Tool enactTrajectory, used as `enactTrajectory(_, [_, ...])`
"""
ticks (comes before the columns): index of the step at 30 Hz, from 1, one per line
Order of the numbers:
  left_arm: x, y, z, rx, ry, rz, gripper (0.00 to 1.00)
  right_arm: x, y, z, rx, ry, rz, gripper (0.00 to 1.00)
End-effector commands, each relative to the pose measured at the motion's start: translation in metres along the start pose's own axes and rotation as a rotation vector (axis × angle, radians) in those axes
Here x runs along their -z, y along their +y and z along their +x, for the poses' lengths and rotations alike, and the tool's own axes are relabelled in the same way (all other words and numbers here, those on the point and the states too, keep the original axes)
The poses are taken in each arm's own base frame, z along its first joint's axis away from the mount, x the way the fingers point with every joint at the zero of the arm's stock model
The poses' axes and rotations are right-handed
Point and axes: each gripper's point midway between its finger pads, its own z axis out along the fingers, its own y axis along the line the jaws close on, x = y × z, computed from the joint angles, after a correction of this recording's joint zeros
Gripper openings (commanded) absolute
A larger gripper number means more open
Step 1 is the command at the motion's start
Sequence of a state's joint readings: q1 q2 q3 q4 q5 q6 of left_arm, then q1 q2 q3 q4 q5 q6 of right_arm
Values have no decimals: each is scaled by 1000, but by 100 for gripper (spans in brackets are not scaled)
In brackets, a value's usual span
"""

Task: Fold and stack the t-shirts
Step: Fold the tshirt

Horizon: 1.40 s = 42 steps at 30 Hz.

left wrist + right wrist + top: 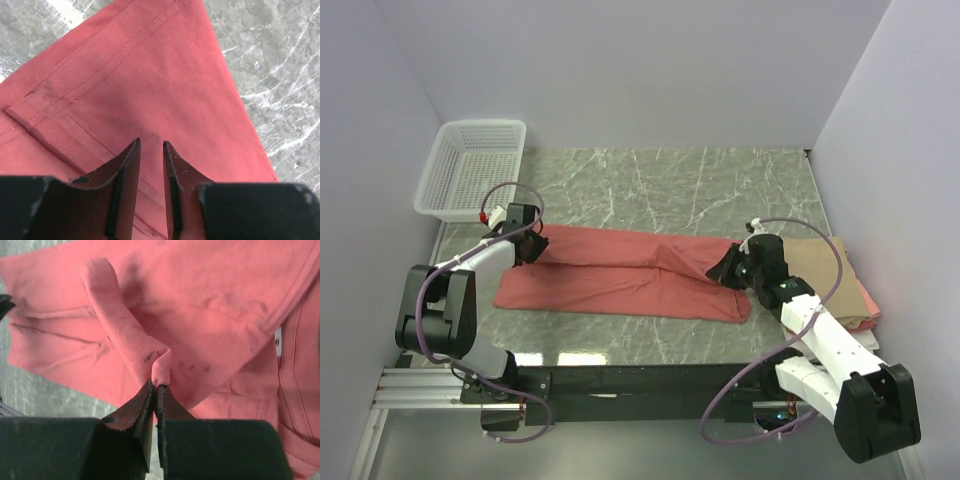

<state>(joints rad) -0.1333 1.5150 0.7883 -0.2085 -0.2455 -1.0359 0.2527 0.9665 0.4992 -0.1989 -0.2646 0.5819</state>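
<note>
A long red shirt [620,285] lies stretched from left to right across the middle of the marble counter [700,190], closer to its near edge than to its far one. The shirt is doubled lengthwise into a narrow band, with an upper layer that angles down towards the centre. The left arm [480,265] reaches to the shirt's left end. There the left jaws stand parted just above the cloth; the wrist view shows flat fabric with stitched seams through the gap and nothing pinched between them. The right arm [820,340] reaches to the shirt's right end, where the right jaws are closed tight on a small ridge of the red cloth, pulled up from the layers beneath it. Beside that end, at the counter's right edge, sits a stack of folded shirts, partly hidden behind the right arm, with a tan shirt [825,265] on top and a pink shirt [865,305] showing under it. A white mesh basket [475,165] stands at the counter's far left corner, close to the red shirt's left end.
</note>
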Motion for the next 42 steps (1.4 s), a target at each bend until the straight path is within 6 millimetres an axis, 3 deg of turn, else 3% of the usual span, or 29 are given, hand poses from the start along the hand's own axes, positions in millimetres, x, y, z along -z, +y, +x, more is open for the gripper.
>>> enactTrajectory(1, [8, -6, -10, 5, -34, 35, 30, 5, 1, 10, 20, 6, -28, 2])
enactTrajectory(10, [15, -17, -12, -14, -29, 99, 32, 3, -17, 39, -22, 40, -11, 3])
enactTrajectory(14, [22, -37, -7, -39, 8, 195, 34, 3, -27, 45, -58, 44, 39, 12])
enactTrajectory(19, [37, -82, 10, -135, 80, 396, 37, 2, -26, 49, -57, 50, 54, 23])
enactTrajectory(26, [81, -158, 63, -310, 212, 749, 49, 9, -34, 41, -81, -3, 129, 46])
enactTrajectory(27, [89, -167, 79, -346, 255, 790, 50, 13, -36, 40, -86, -14, 144, 46])
enactTrajectory(32, [106, -203, 124, -473, 343, 917, 55, 24, -36, 18, -123, -110, 180, 46])
enactTrajectory(36, [115, -218, 166, -547, 420, 957, 55, 21, -35, 11, -128, -114, 206, 46])
enactTrajectory(42, [119, -229, 208, -611, 498, 986, 56, 12, -37, 12, -128, -85, 228, 45])
